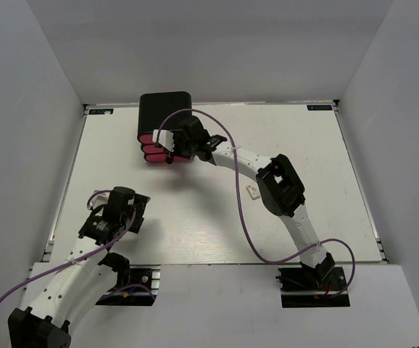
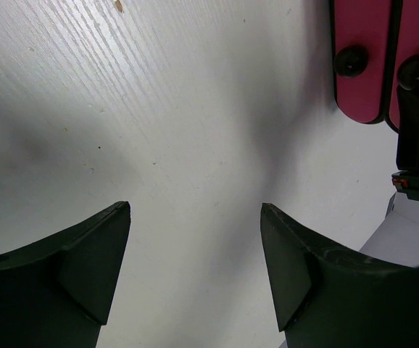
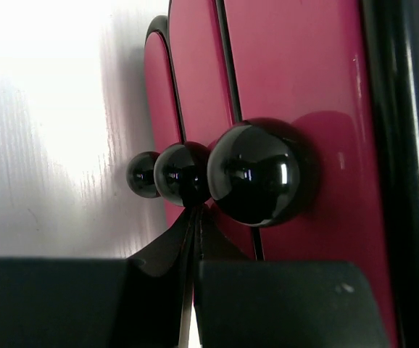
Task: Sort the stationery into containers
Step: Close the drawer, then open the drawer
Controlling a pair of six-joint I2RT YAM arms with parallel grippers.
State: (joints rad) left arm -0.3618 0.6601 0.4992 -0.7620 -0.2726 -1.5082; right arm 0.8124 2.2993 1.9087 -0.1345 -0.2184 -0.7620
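The black box (image 1: 164,112) stands at the back of the table with three pink-red drawers (image 1: 151,149) facing forward. In the right wrist view the drawers (image 3: 296,80) look pushed in and their black knobs (image 3: 253,172) line up. My right gripper (image 3: 196,212) is shut with nothing between its fingers, and its tips sit right at the middle knob (image 3: 182,172). It shows at the drawer fronts from above (image 1: 173,151). My left gripper (image 2: 195,210) is open and empty over bare table, at the front left (image 1: 133,214). A small white block (image 1: 253,191) lies by the right arm. No markers or pens show.
The table (image 1: 195,217) is white, with grey walls on three sides. In the left wrist view the drawer fronts (image 2: 362,65) and part of the right gripper (image 2: 418,145) are at the upper right. A purple cable (image 1: 240,217) loops over the table beside the right arm.
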